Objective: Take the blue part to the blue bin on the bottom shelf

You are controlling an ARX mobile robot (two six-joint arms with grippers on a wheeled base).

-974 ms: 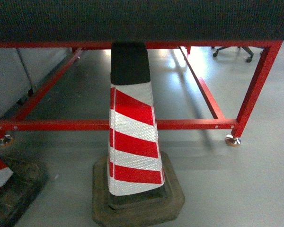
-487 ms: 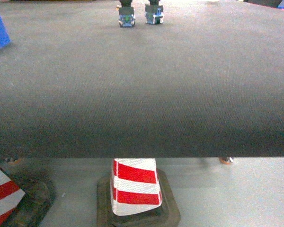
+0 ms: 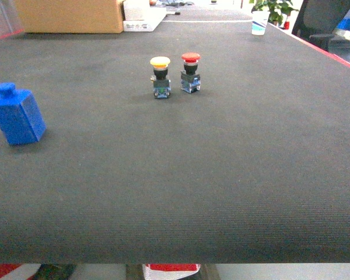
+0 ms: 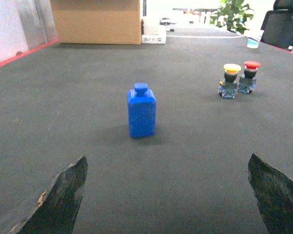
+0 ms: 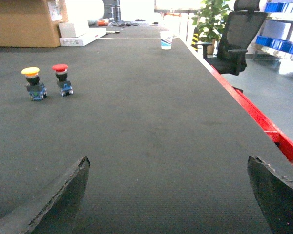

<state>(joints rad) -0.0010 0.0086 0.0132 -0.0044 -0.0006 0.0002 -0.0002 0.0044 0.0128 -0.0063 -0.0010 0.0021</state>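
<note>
The blue part (image 3: 16,115) (image 4: 141,110), a small bottle-shaped block with a knob on top, stands upright at the left of the dark table mat (image 3: 221,175). My left gripper (image 4: 168,157) is open and empty, a short way in front of the part. Over the mat's right side, my right gripper (image 5: 168,158) is also open and empty. Neither gripper shows in the head view. Blue bins (image 5: 282,45) sit on a rack far off at the right. I cannot make out the bottom shelf.
A yellow push button (image 3: 160,77) and a red push button (image 3: 191,73) stand side by side mid-table. A cardboard box (image 3: 70,16) and a white box (image 3: 143,20) lie at the back, a paper cup (image 3: 259,23) at back right. An office chair (image 5: 237,41) stands beyond the red table edge (image 5: 256,117).
The head view has risen from the table's red frame and striped cone below, past the table's front edge, to the tabletop with the blue part and buttons.
</note>
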